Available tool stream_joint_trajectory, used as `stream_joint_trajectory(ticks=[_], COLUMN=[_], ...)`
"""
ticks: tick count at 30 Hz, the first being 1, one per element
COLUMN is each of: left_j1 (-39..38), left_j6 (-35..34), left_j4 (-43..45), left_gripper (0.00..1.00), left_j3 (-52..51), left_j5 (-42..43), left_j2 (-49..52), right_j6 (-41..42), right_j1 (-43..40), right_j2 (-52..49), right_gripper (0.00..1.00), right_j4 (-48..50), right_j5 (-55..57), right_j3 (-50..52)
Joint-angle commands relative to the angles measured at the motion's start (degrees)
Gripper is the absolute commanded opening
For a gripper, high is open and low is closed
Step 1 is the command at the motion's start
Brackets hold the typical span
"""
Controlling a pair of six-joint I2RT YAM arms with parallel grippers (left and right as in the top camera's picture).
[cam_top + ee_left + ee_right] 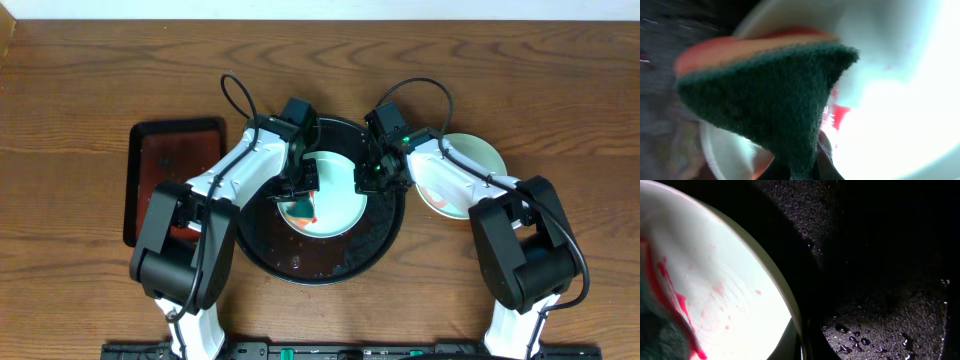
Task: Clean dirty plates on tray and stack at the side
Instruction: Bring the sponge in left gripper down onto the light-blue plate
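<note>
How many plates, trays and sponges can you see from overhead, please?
Plates: 2, the centre plate and the right-hand plate
Trays: 2, the round black tray and the rectangular tray
Sponges: 1, the sponge
Total: 5
The arm may hide another plate.

Even overhead light, wrist blur, plate (900,110) overexposed

Left arm (230,170) and right arm (450,180) crowding tray (320,264); open tabletop (100,70) beyond.

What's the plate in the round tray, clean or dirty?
Dirty: red sauce streaks the plate beside the sponge in both wrist views.
</note>
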State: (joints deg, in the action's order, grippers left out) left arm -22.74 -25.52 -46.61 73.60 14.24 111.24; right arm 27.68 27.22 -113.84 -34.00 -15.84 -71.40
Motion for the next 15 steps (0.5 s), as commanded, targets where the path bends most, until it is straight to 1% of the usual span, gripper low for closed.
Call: stream_joint_trajectory(ticks=[1, 5, 11, 13, 15], left_j1=[-0.9, -0.9, -0.8, -0.7, -0.7], left_j6=[-0.3, -0.3, 0.5, 0.5, 0.5], left_j4=[-0.6, 1.1, 8.4, 10.8, 12.1], left_gripper=[0.08, 0.08, 0.08, 0.07, 0.08], left_j3=[-0.7, -0.7, -0.7, -0.7, -0.7], left_j5=[15.1, 16.7, 16.6, 13.1, 6.7], left_j2=[2.6, 2.6, 2.6, 2.6, 2.6], right_j6=[1.4, 1.4, 1.4, 1.4, 1.4], right_j1=[1.0, 1.0, 1.0, 1.0, 1.0], right_j2=[-2.6, -2.6, -2.6, -2.6, -2.6], right_gripper=[0.01, 0.01, 0.01, 0.01, 0.01], right_j4=[-0.3, -0.3, -0.3, -0.4, -0.4], right_j5=[2.6, 2.5, 2.5, 2.6, 2.6], right_j3=[2.5, 2.5, 2.5, 2.5, 2.5])
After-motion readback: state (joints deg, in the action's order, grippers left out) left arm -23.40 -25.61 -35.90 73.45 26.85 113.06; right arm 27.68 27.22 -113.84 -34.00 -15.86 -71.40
